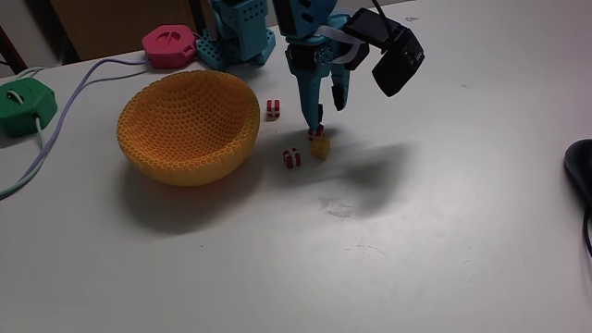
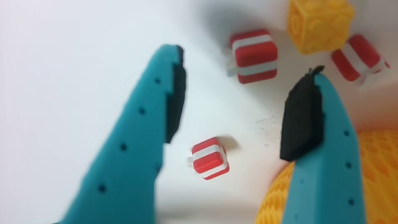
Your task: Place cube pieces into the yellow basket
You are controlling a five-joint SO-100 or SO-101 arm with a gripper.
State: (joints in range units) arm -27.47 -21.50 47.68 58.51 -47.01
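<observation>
Four small cubes lie on the white bench (image 1: 435,231), none of them in the yellow basket (image 1: 189,129). In the fixed view the basket sits left of centre, upright, so its opening faces up. One striped cube (image 1: 273,109) rests just beside the basket's right rim. A second striped cube (image 1: 292,158) lies lower down, near the basket's lower right side, and the yellow cube (image 1: 320,147) sits just right of it. A third striped cube (image 1: 316,132) is touching or almost touching the yellow cube's upper edge, right under the tool's tip.

Around them, a pink gadget (image 1: 169,45) stands behind the basket, a green gadget (image 1: 23,104) sits at the left edge with a pale cable (image 1: 74,92) running from it, and a dark object (image 1: 581,171) shows at the right edge. Nothing lies between the cubes and the basket.

The tool (image 1: 326,113) points downward over the cube cluster, its arm's shadow falling to the right. In the wrist view its two teal fingers (image 2: 146,130) with black pads stand wide apart and hold nothing; one striped cube (image 2: 209,158) lies on the bench between them, touching neither pad. Beyond the tips, another striped cube (image 2: 254,56), the yellow cube (image 2: 319,23) and a further striped cube (image 2: 359,57) are in sight, and the basket's knobbly wall (image 2: 379,155) fills the lower right corner.
</observation>
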